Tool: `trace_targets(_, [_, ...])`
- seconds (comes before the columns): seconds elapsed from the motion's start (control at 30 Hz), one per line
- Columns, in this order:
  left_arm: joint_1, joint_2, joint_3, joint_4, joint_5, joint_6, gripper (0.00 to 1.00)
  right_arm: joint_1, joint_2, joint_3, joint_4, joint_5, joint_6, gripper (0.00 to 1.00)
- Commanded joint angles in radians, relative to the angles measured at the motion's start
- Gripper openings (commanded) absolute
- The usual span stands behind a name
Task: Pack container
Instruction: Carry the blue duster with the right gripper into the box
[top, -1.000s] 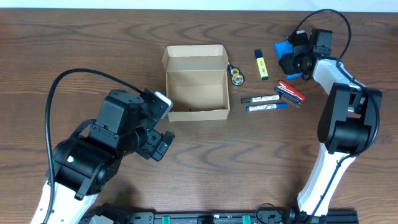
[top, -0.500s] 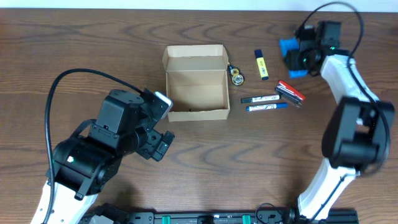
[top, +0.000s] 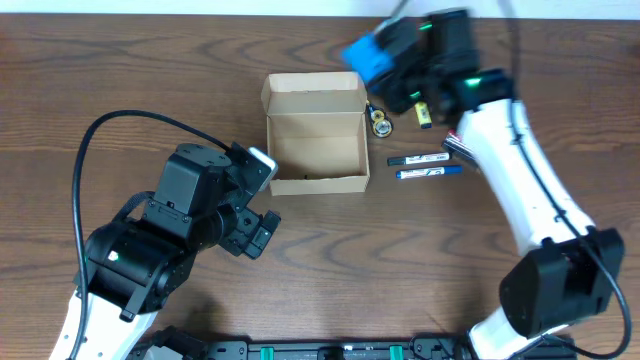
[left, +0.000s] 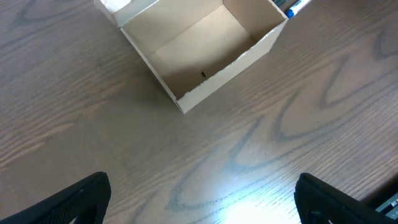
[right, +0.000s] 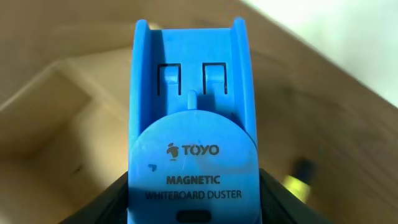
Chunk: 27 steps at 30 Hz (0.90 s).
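Box (top: 315, 135) stands open on the table (top: 120, 70) in the overhead view, near the middle, with its flap (top: 312, 88) raised at the far side. Interior appears empty. Right pincer (top: 392, 62) hangs above the far right corner of the box, clamped on a blue duster (top: 368, 52); both are blurred. Left pincer (top: 256, 232) sits off the near left corner of the box, apart from it, jaws spread and holding nothing. Two markers (top: 425, 165) lie side by side just right of the box. A yellow highlighter (top: 423, 112) lies beyond them, partly hidden by the right arm.

Left wrist view: box (left: 205, 50) lies ahead of the left pincer (left: 202, 205), well clear of it. Both fingertips (left: 74, 199) show at the lower corners, wide apart, with bare table between. One small dark mark shows on the box floor.

Right wrist view: duster (right: 191, 124) fills the frame, gripped between the black fingers (right: 121, 199) of the right pincer (right: 193, 208). Its label reads TOYO MAGNETIC WHITEBOARD DUSTER. Box (right: 56, 106) shows blurred below and to the left. Highlighter (right: 298, 180) shows blurred at lower right.
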Motion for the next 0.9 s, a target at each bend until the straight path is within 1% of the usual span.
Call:
trace_targets(0.0, [0.003,0.001,0.012,-0.002,0.003,-0.007,0.95,0.090,0.005,0.000,-0.031,-0.026,-0.162,0.31])
trace_targets(0.13, [0.003,0.001,0.012,-0.002,0.003,-0.007,0.95,0.172,0.026,-0.001,-0.066,-0.019,-0.266,0.33])
trace_targets(0.27, [0.003,0.001,0.012,-0.002,0.003,-0.007,0.95,0.207,0.074,-0.001,-0.069,-0.028,-0.289,0.34])
trace_targets(0.53, [0.003,0.001,0.012,-0.002,0.003,-0.007,0.95,0.220,0.154,-0.001,-0.070,-0.069,-0.370,0.35])
trace_targets(0.7, [0.003,0.001,0.012,-0.002,0.003,-0.007,0.95,0.220,0.193,-0.001,-0.080,-0.137,-0.435,0.36])
trace_targets(0.87, [0.003,0.001,0.012,-0.002,0.003,-0.007,0.95,0.220,0.224,-0.002,-0.083,-0.136,-0.464,0.38])
